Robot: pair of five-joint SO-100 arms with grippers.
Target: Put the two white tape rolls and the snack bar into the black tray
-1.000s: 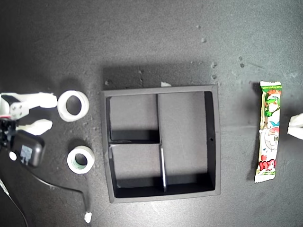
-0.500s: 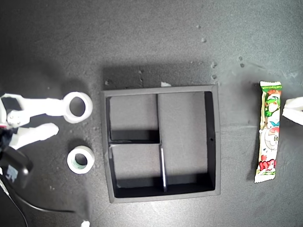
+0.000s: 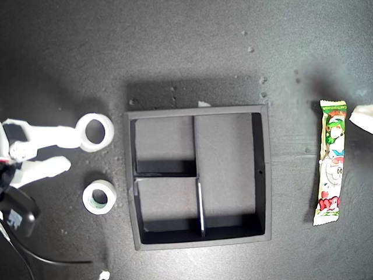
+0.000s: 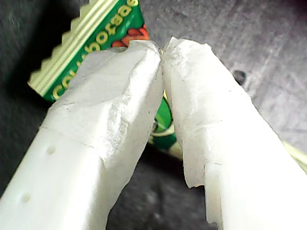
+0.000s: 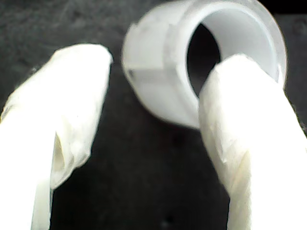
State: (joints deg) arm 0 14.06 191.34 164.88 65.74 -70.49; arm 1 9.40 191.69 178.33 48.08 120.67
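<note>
The black tray [image 3: 265, 175] sits mid-table, and all its compartments show bare floor. Off the tray's side toward the exterior view's left lie the two white tape rolls. My second gripper [image 3: 74, 150] [image 5: 163, 57] is open at the larger, all-white roll [image 3: 106, 137] [image 5: 158, 81], one finger [image 5: 249, 124] lying over the roll's rim and the other well clear of it. The smaller roll with a greenish core [image 3: 88, 201] lies loose nearby. The snack bar [image 3: 331, 163] [image 4: 96, 28] lies flat at the exterior view's right. My first gripper [image 3: 361, 118] [image 4: 162, 48] is shut beside the bar's far end, nothing between its tips.
A black camera module [image 3: 17, 213] and its cable [image 3: 52, 261] trail behind the second arm at the exterior view's lower left. A small white scrap lies by the tray's far wall [image 3: 204, 104]. The surface is dark and matte.
My second gripper reached toward the exterior view's right until one finger met the larger roll, nudging it slightly. My first gripper's tip slid up along the right edge toward the bar's far end.
</note>
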